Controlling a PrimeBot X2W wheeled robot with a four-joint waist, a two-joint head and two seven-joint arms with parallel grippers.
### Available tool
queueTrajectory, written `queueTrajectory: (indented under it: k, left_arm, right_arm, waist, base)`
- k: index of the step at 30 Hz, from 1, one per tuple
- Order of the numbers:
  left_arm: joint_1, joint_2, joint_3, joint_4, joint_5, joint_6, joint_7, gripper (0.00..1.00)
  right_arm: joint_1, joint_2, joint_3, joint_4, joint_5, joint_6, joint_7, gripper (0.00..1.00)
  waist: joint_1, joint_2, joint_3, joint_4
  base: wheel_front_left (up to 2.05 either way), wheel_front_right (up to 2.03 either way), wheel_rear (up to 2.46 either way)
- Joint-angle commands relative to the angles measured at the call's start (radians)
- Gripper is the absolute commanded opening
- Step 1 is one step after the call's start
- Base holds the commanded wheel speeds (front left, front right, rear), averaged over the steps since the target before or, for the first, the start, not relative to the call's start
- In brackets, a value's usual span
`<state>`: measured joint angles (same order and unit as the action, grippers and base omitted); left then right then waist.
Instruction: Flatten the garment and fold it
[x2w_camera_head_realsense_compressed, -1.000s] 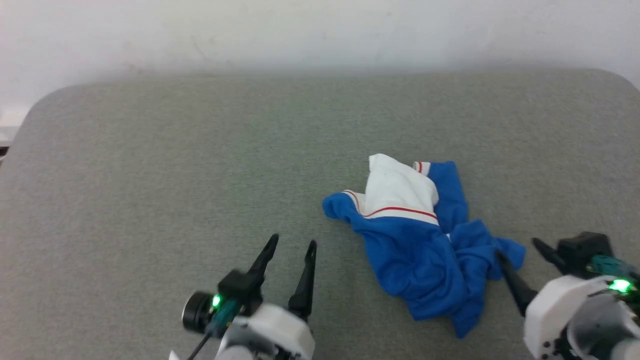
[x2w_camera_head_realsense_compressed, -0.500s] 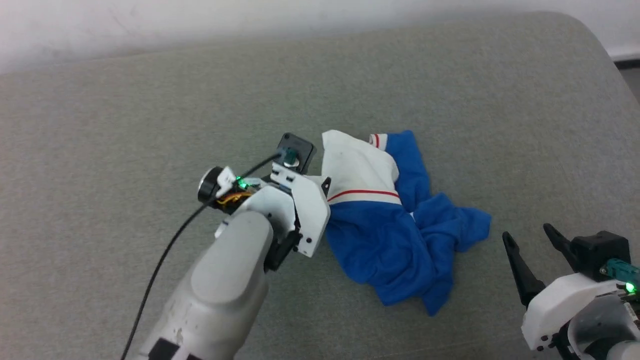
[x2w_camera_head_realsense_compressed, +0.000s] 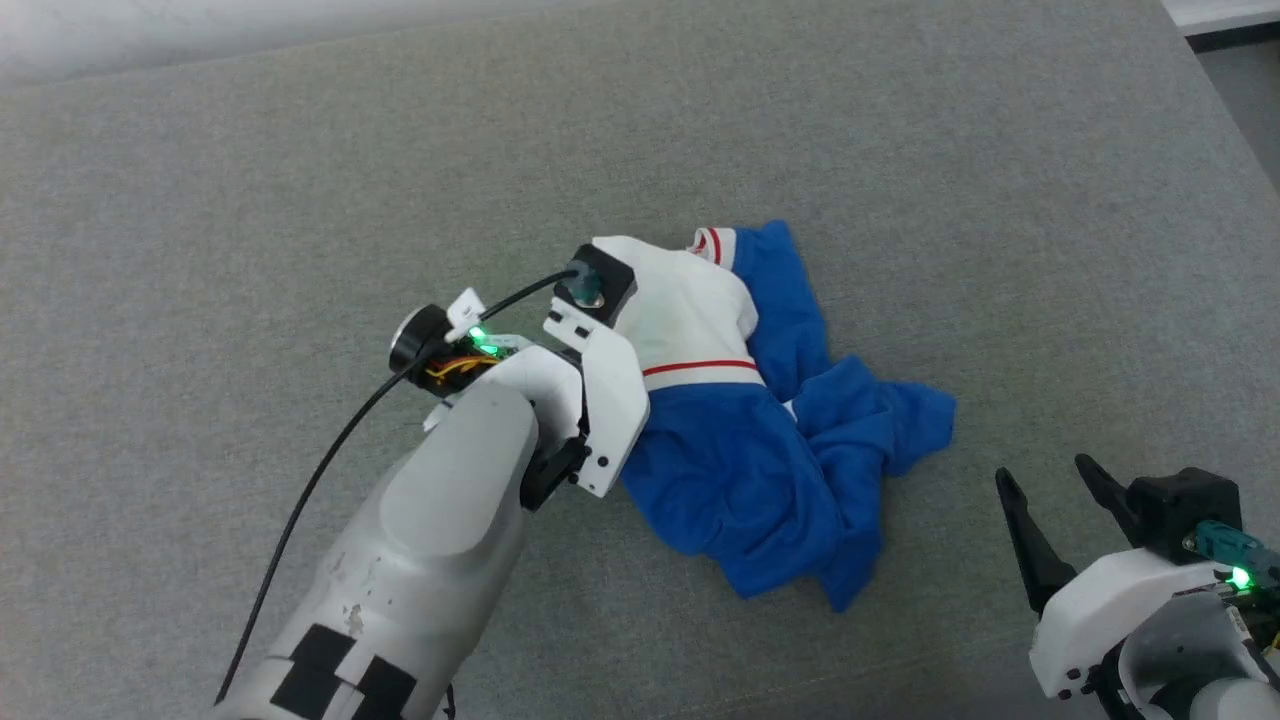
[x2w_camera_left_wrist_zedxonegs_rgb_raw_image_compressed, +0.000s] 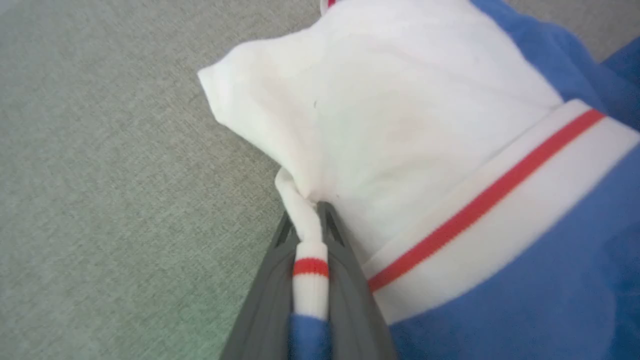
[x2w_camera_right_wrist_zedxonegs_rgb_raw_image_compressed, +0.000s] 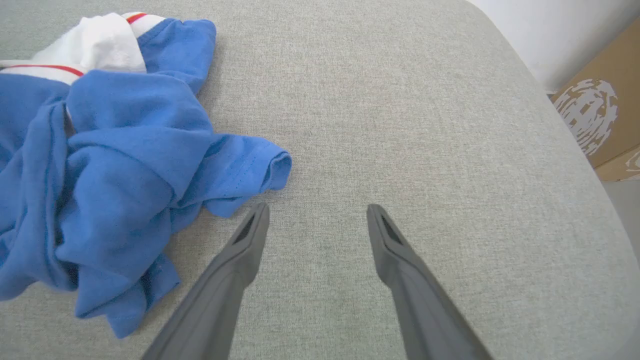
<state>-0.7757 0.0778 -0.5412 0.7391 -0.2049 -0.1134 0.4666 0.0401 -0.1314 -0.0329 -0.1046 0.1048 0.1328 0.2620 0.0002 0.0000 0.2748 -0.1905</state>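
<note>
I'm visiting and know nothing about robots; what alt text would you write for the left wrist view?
The left fingers are pinched shut on a red-striped white trim edge of the crumpled garment, blue with a white sleeve. It lies on a grey-green fabric surface.

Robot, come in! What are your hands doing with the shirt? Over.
Left gripper pinched shut on the shirt's white striped edge. Right gripper open, empty, beside shirt. Shirt crumpled on grey cushion, not flat yet. Nothing in the way.
</note>
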Motion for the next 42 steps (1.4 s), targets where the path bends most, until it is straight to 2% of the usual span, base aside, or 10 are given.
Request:
queueTrajectory:
  k: [1,2,11,18,22,23,24,28,32,42]
  left_arm:
    - [0.034,0.009,0.017,0.006,-0.014,0.015,-0.072,0.00]
    - [0.034,0.009,0.017,0.006,-0.014,0.015,-0.072,0.00]
    - [0.112,0.059,0.173,-0.170,-0.105,0.090,-0.444,0.00]
    - [0.312,0.147,0.285,-0.319,-0.151,0.188,-0.506,0.00]
    - [0.442,0.161,0.309,-0.338,-0.168,0.230,-0.504,0.00]
    - [0.463,0.162,0.315,-0.331,-0.173,0.236,-0.511,0.24]
    - [0.477,0.163,0.317,-0.326,-0.172,0.243,-0.523,1.00]
    - [0.498,0.134,0.337,-0.338,-0.181,0.261,-0.632,1.00]
    - [0.507,0.115,0.335,-0.394,-0.159,0.248,-0.715,1.00]
    - [0.685,0.026,0.342,-0.708,0.009,0.229,-0.728,1.00]
  right_arm:
    - [-0.013,0.002,-0.003,0.009,-0.008,-0.002,-0.007,1.00]
    - [-0.013,0.002,-0.003,0.009,-0.008,-0.002,-0.007,1.00]
    - [0.016,-0.005,-0.007,0.016,-0.015,-0.002,0.015,1.00]
    - [0.040,0.005,-0.002,0.012,-0.019,-0.002,0.028,1.00]
    - [0.044,0.012,0.003,0.014,-0.019,-0.002,0.031,1.00]
    - [0.043,0.013,0.005,0.016,-0.019,-0.002,0.031,1.00]
    - [0.041,0.013,0.008,0.019,-0.018,-0.002,0.031,1.00]
    - [0.027,0.002,0.023,0.021,-0.015,-0.002,0.024,1.00]
    - [-0.007,-0.026,0.036,0.007,0.001,-0.002,0.026,1.00]
    - [-0.211,-0.162,0.214,0.106,0.093,-0.002,0.137,1.00]
  waist:
    - [-0.0002,0.0000,-0.020,0.028]
    - [-0.0002,0.0000,-0.020,0.028]
    - [-0.0002,0.0000,-0.112,0.130]
    - [-0.0002,0.0000,-0.151,0.189]
    - [-0.0002,0.0000,-0.144,0.211]
    - [-0.0002,0.0000,-0.140,0.215]
    - [-0.0002,0.0000,-0.137,0.219]
    - [-0.0002,0.0000,-0.130,0.245]
    - [-0.0002,0.0000,-0.137,0.284]
    - [-0.0002,0.0000,-0.142,0.416]
  base:
    - [0.00,0.00,0.00]
    - [0.00,0.00,0.00]
    - [0.00,0.00,0.00]
    - [0.00,0.00,0.00]
    - [0.00,0.00,0.00]
    - [0.00,0.00,0.00]
    - [0.00,0.00,0.00]
    - [0.00,0.00,0.00]
    - [0.00,0.00,0.00]
    - [0.00,0.00,0.00]
